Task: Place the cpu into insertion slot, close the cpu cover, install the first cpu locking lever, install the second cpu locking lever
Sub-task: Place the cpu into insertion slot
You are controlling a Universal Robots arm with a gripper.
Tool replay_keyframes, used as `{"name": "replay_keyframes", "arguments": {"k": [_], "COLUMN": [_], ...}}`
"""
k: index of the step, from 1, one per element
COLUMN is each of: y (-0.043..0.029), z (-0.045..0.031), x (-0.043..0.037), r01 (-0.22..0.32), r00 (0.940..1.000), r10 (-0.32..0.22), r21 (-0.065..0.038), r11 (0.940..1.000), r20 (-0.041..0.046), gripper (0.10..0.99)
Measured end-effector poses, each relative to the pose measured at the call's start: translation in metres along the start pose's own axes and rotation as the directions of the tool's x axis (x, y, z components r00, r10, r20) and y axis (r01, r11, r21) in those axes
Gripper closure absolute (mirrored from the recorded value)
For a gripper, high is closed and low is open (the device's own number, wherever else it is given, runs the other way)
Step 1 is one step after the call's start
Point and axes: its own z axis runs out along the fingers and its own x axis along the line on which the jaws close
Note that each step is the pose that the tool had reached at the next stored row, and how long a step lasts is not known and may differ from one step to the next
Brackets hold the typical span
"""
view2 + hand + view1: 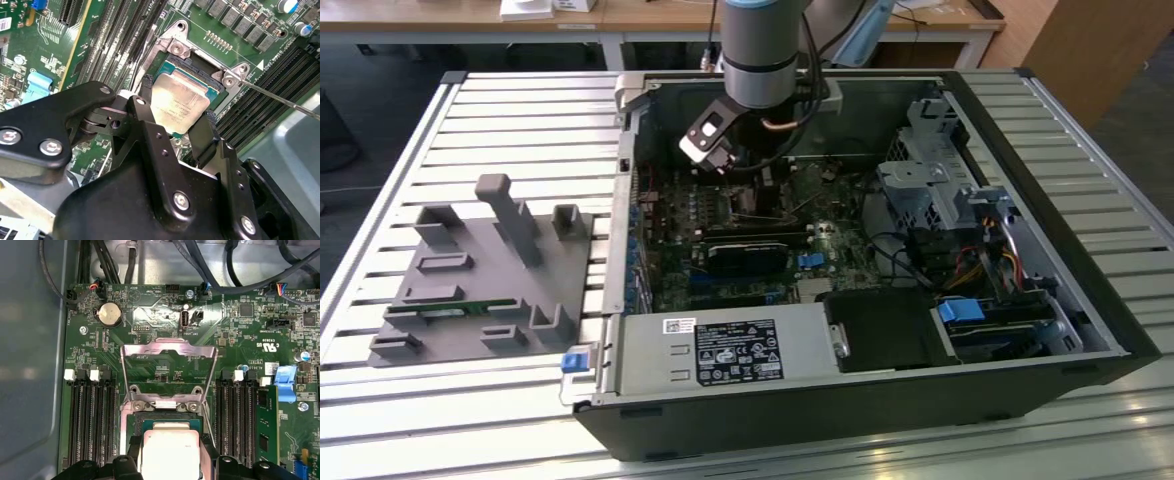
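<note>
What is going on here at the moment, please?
The robot arm reaches into the open black computer case. Its hand grips a flat square silver-grey chip directly over the square black socket on the green circuit board. The silvery metal frame cover stands flipped open; whether the chip is seated, I cannot tell.

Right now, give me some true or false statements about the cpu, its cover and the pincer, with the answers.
The cpu cover stands flipped open. True.
The pincer is empty. False: it grips the cpu.
A round coin battery sits on the green board. True.
The cpu lies outside the computer case. False: it is at the insertion slot inside the case.
</note>
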Motion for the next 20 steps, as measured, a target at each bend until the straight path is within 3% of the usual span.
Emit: {"name": "replay_keyframes", "arguments": {"k": [7, 20], "y": [-0.0003, -0.0006], "z": [0.0042, 0.0088], "x": [0.0034, 0.004], "r01": [0.001, 0.001], "r00": [1.0, 1.0], "r10": [-0.001, -0.001], "r21": [0.0, 0.001], "r11": [1.0, 1.0], "r20": [0.0058, 0.0058], "gripper": [0.545, 0.545]}}
